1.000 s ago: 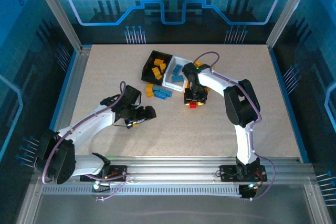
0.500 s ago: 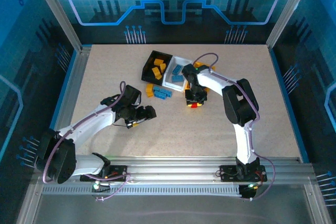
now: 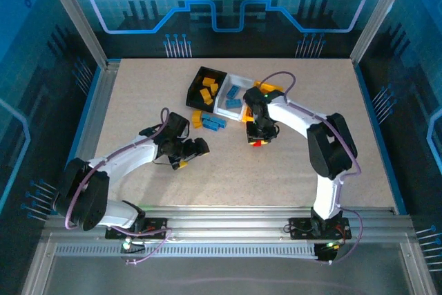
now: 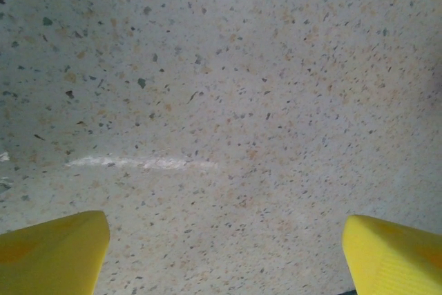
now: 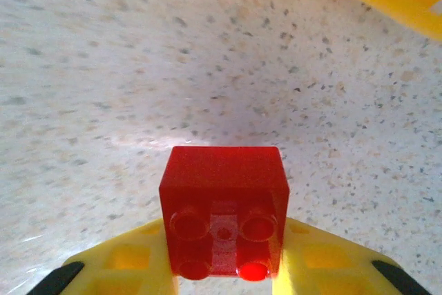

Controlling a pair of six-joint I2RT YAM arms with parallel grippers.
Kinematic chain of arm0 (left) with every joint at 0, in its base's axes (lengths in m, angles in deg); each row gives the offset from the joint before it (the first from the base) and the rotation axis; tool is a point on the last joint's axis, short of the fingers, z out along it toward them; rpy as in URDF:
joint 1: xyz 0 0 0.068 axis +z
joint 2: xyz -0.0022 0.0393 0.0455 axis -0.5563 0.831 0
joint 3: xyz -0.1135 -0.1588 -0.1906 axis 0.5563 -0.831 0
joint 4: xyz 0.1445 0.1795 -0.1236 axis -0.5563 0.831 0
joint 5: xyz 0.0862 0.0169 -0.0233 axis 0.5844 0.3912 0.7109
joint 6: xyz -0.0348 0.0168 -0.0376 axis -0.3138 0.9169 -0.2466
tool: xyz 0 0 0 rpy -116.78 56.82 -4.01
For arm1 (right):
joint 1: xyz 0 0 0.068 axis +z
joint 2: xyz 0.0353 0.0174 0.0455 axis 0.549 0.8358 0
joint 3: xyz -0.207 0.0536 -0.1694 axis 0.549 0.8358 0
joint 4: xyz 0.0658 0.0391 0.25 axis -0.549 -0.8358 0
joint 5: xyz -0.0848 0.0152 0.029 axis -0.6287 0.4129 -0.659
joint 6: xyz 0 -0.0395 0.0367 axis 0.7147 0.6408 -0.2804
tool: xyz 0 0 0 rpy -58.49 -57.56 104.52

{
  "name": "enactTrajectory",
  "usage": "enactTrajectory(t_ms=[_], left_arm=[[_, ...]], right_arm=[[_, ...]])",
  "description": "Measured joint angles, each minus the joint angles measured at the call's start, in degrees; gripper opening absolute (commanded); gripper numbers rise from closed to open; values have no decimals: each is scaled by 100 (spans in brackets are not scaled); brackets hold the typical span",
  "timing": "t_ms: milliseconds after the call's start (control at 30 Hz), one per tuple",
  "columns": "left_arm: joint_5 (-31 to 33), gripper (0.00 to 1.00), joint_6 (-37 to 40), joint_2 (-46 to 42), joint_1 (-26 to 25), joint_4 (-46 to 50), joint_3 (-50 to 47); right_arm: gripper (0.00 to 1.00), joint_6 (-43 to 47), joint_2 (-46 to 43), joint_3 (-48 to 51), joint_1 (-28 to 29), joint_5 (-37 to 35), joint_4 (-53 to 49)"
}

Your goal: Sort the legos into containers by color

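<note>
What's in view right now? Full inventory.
black open-top plastic bin: 1, black, far centre of table
white plastic bin: 1, white, right beside black bin
yellow plastic bin: 1, yellow, right of white bin, partly hidden
orange studded plastic bricks: several, orange, in black bin; some loose in front
blue studded plastic bricks: few, blue, in white bin; a couple loose
red studded plastic brick: 1, red, in right gripper
left gripper: yellow fingers, open, over bare table
right gripper: yellow fingers, shut on red brick

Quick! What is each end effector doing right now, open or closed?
Left end effector: open, holding nothing.
Right end effector: closed on a red lego.
</note>
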Motion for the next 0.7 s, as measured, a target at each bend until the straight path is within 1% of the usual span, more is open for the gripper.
enactTrajectory(t_ms=[67, 167, 267, 333, 367, 433, 533, 600, 700], left_arm=[[-17, 89, -20, 0, 0, -42, 0], [-17, 89, -72, -4, 0, -39, -7], [-15, 90, -129, -52, 0, -35, -44], [-15, 90, -142, -122, 0, -17, -70], [-15, 90, -144, -153, 2, -4, -74], [-15, 90, -140, -223, 7, 37, -74], [-13, 91, -122, -289, 7, 131, -74], [-11, 91, -101, -293, 11, 186, -72], [-9, 92, -83, -291, 11, 273, -70]], right_arm=[[32, 2, -114, -155, -26, 50, -83], [32, 33, -116, -638, -149, 131, -149], [32, 94, -2, -1298, -376, 192, -256], [33, 138, 240, -1888, -555, 210, -330], [34, 157, 374, -2144, -629, 208, -352], [42, 216, 726, -2691, -787, 199, -407], [50, 284, 1259, -3362, -960, 192, -599], [53, 315, 1504, -3591, -1047, 195, -673], [55, 323, 1563, -3510, -1123, 199, -756]])
